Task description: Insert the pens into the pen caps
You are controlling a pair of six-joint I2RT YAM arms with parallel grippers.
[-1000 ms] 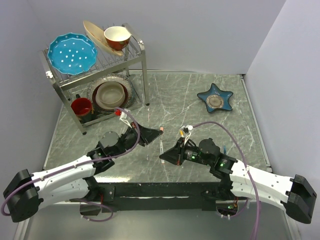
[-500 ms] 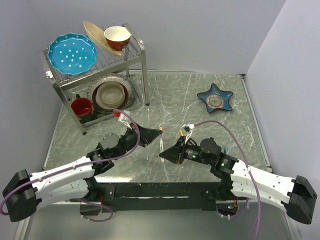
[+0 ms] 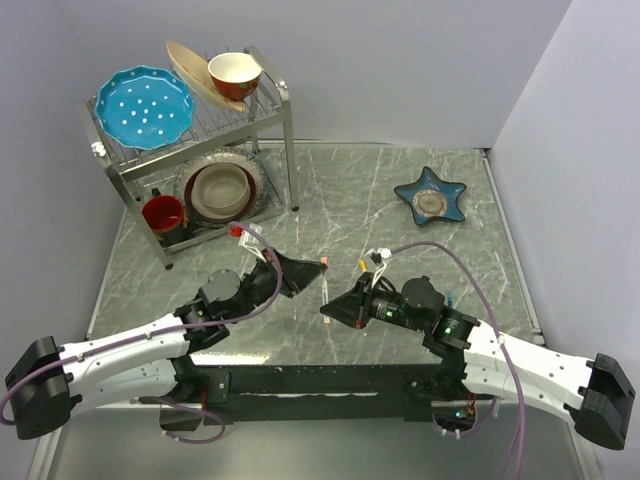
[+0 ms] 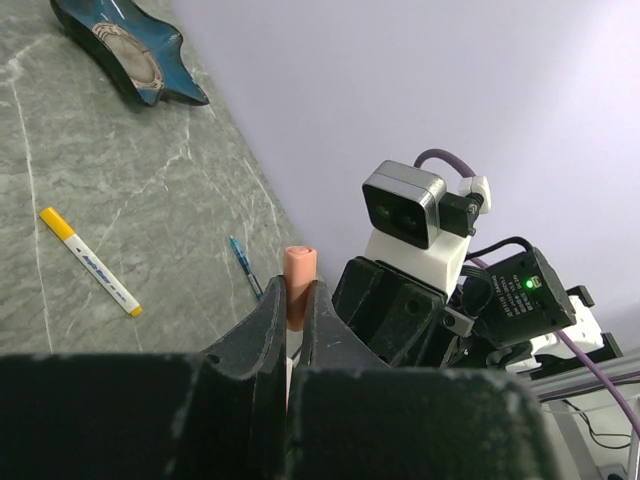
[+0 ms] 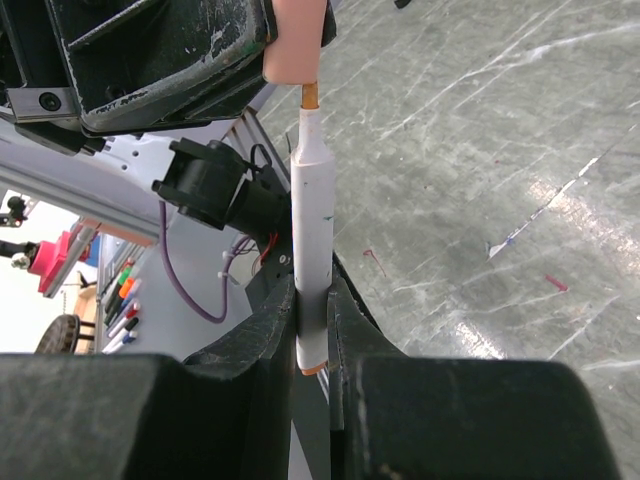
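Note:
My left gripper (image 4: 295, 300) is shut on a short pale orange-pink pen cap (image 4: 298, 280), which sticks out beyond its fingertips. My right gripper (image 5: 312, 300) is shut on a white pen (image 5: 311, 230) with an orange tip, held upright in the right wrist view. The tip sits right at the open mouth of the cap (image 5: 295, 45). In the top view, cap (image 3: 325, 263) and pen (image 3: 326, 290) meet mid-table between the left gripper (image 3: 316, 266) and the right gripper (image 3: 328, 310). A white pen with yellow-orange ends (image 4: 90, 262) and a dark blue pen (image 4: 243, 265) lie on the table.
A metal dish rack (image 3: 285, 110) with plates, bowls and a red cup stands at the back left. A blue star-shaped dish (image 3: 430, 198) lies at the back right. The table is grey marble, with walls close on three sides.
The left arm has edged slightly to the right with the cap. The right gripper and its pen have barely shifted. Both grips are unchanged.

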